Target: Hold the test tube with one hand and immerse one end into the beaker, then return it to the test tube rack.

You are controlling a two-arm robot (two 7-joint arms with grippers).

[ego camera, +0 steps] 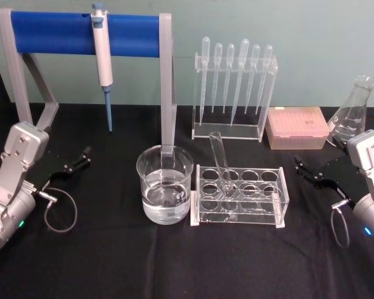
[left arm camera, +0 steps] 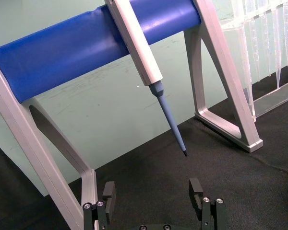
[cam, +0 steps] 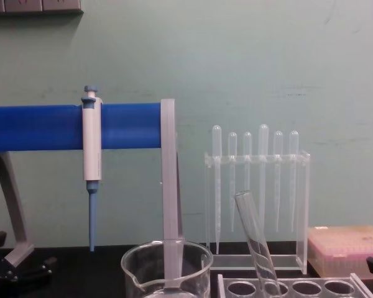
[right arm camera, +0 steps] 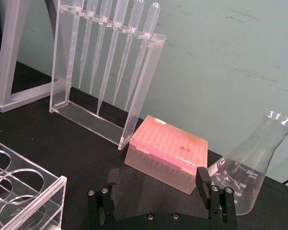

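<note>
The test tube (ego camera: 220, 161) stands in the test tube rack (ego camera: 282, 200), in a hole toward the rack's beaker-side end. Its open rim is up, it is tilted, and nothing holds it. It lies between the two sets of jaws, nearer the right ones.

The beaker (ego camera: 151, 182), part-filled with clear liquid, stands just beside the rack on the side toward the left jaws.

The right gripper (ego camera: 299, 168) is held well above the black surface (ego camera: 187, 268), well apart from the rack, with its jaws spread and empty. The left gripper (ego camera: 86, 157) is parked likewise, well apart from the beaker, with its jaws spread and empty.

Judgement: the grasp step is pending, unless the tube is already returned; the frames do not decide. A grasp calls for the right jaws to travel to the tube's exposed upper part, match its tilt, and close above the rack top.
</note>
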